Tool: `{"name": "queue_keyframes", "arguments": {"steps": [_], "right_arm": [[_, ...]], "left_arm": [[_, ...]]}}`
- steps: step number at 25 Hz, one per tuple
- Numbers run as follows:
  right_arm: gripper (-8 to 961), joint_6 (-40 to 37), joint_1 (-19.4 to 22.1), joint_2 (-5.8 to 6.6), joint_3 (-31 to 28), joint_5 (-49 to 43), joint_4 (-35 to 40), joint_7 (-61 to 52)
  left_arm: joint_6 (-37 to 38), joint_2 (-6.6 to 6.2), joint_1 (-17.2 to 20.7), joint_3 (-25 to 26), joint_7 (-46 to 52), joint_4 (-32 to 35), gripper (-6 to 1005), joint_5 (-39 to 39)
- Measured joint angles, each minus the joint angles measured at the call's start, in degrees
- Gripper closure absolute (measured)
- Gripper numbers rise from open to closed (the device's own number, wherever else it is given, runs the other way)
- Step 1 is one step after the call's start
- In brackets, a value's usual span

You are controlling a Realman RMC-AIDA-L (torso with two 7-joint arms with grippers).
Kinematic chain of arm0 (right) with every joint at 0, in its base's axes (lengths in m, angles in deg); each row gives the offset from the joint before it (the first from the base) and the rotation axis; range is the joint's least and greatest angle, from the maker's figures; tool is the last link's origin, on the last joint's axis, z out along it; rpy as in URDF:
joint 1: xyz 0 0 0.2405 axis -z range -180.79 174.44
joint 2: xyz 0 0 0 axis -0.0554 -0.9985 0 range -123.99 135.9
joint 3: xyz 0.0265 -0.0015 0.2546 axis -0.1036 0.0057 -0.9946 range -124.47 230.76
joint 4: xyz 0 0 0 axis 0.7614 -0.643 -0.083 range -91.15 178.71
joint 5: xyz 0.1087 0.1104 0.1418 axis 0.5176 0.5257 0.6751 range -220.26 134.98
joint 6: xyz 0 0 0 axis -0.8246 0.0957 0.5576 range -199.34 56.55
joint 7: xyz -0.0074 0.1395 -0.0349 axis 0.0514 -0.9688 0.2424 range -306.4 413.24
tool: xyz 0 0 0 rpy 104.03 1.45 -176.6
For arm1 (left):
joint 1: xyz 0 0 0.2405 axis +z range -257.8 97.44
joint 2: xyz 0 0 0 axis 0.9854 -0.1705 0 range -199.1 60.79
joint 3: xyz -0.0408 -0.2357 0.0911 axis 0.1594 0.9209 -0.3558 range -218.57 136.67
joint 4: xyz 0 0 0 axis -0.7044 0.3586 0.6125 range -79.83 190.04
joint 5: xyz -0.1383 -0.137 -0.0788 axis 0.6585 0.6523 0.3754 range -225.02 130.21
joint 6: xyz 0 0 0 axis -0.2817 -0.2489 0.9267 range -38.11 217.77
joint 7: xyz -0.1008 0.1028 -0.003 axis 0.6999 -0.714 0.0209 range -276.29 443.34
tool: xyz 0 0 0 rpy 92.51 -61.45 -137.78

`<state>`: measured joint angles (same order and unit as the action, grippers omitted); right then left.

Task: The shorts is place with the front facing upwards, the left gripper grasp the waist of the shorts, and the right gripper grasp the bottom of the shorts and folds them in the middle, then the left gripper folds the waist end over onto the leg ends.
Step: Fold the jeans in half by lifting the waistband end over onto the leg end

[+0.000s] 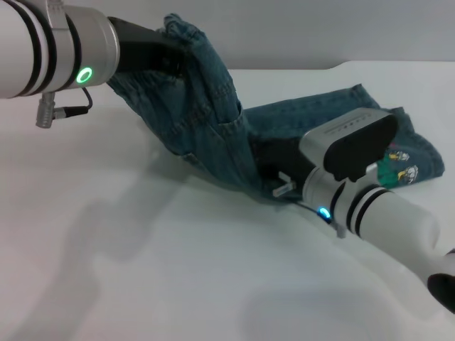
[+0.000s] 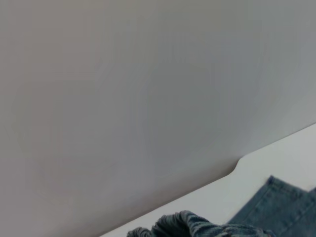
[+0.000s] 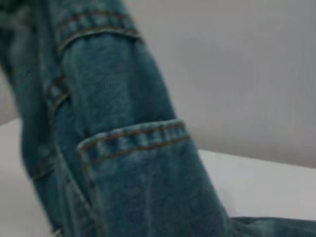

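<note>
Farther from the head camera than the left one, the right pincer [image 1: 284, 186] sits low on the tabletop [image 1: 142, 270] at the right, its black blocky body on the white-and-silver arm with a blue light. Its tip is buried against the denim where the raised cloth meets the flat part of the shorts [image 1: 213, 135], and whether it is clenched on the cloth or released I cannot tell, since the fingers are hidden by the fabric and its own housing.

Up at the left, the left pincer [image 1: 167, 53] is held well above the tabletop on the silver arm with the green light. It is grasping the waist of the shorts [image 1: 181, 32], whose gathered, ruffled band bunches around its black tip. From there the denim hangs down and to the right in a slanted sheet, with a stitched pocket seam showing on it, down to the right pincer.

Beyond the right pincer the rest of the shorts lies flat on the tabletop, reaching toward the far right, where a small coloured patch [image 1: 398, 170] shows on the cloth.

From the left wrist, only the ruffled band [image 2: 187, 224] and a flat denim corner show against the white tabletop and grey wall [image 2: 123, 98]. From the right wrist, the hanging denim with its orange-stitched seams [image 3: 133, 136] fills the near side.
</note>
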<state>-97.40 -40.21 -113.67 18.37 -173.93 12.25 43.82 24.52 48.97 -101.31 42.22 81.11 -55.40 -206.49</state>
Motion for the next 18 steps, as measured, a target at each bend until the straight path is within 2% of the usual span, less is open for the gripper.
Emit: {"name": "queue_keyframes", "arguments": {"steps": [4,10,15,18], "right_arm": [[953,0.1,-1.8,-0.04,4.2,-0.2,-0.1,-3.8],[954,-0.1,-3.2,-0.19,6.5,-0.2,-1.1,-4.2],[954,-2.9,-0.5,-0.22,1.7,0.1,0.7,-4.0],[954,-4.0,1.7,0.36,-2.8,0.0,1.9,-3.8]], "left_arm": [[0.4,0.02,0.0,-0.3,0.0,-0.4,889,0.0],[1.9,-0.07,0.1,-1.1,-0.1,-1.2,893,0.0],[2.7,-0.14,1.2,-1.1,-0.4,-1.3,893,0.0],[3.0,-0.11,1.7,-1.1,-0.8,-1.4,892,0.0]]}}
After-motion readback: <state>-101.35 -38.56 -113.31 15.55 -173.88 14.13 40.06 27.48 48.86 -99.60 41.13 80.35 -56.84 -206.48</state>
